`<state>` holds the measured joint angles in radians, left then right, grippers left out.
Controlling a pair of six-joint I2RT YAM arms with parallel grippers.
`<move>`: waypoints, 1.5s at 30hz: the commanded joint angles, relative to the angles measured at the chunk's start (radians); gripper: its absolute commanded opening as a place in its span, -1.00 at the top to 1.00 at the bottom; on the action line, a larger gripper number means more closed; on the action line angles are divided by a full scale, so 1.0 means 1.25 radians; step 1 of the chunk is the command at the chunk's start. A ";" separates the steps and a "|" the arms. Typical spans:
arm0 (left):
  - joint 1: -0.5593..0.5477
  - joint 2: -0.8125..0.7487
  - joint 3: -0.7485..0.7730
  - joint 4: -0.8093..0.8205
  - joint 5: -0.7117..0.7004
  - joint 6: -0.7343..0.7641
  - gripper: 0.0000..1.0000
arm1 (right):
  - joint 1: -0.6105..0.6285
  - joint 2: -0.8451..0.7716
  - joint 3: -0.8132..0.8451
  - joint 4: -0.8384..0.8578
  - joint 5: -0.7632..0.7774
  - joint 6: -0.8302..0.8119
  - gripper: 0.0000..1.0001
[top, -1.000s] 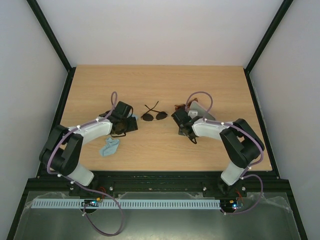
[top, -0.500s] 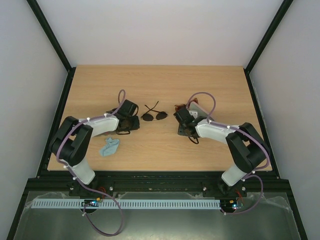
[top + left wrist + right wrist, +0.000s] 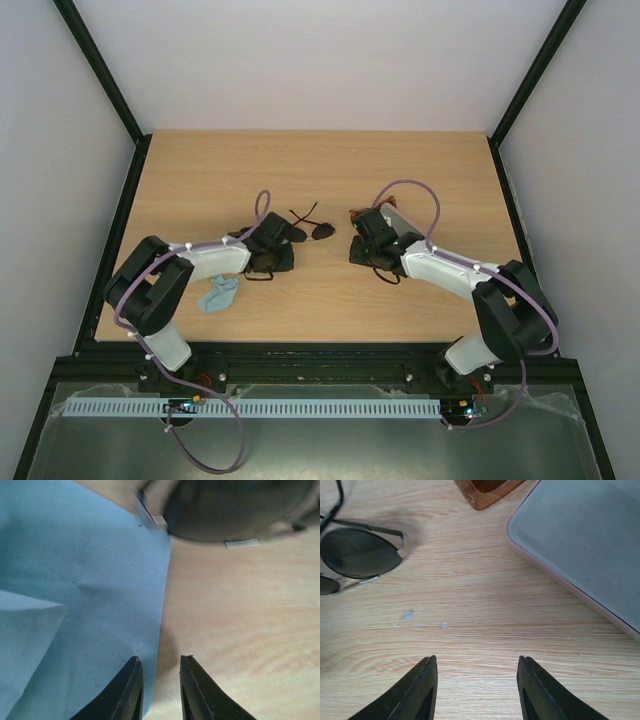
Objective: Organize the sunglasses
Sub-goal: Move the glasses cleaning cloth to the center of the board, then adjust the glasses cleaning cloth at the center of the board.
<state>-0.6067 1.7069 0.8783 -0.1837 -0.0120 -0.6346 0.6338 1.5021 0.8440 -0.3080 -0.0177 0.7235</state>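
Recommending centring half-open, empty right gripper (image 3: 477,659) on thin black wire-framed aviator sunglasses (image 3: 360,555) at ten o'clock; left gripper (image 3: 159,658) barely parted, empty.

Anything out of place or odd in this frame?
Nothing is spilled or visibly damaged. The aviator sunglasses lie loose mid-table with their temples unfolded, and a blue cloth sits crumpled at front left.
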 commanded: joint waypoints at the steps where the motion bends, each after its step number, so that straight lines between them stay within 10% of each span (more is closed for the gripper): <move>1: -0.061 -0.030 -0.083 -0.057 0.050 -0.073 0.51 | -0.003 -0.039 -0.007 0.038 -0.003 0.046 0.13; 12: -0.270 -0.075 -0.185 0.203 0.350 -0.270 0.45 | -0.003 -0.132 -0.113 0.093 -0.007 0.072 0.10; 31: -0.239 -0.184 -0.043 -0.196 -0.022 -0.338 0.23 | 0.045 -0.074 -0.111 0.097 -0.192 -0.100 0.17; 45: -0.160 -0.125 -0.112 -0.241 -0.021 -0.268 0.10 | 0.109 0.132 0.012 0.035 -0.254 -0.137 0.19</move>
<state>-0.8261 1.5234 0.7677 -0.4549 -0.0475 -1.0054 0.7647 1.6371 0.8322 -0.2302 -0.2470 0.5797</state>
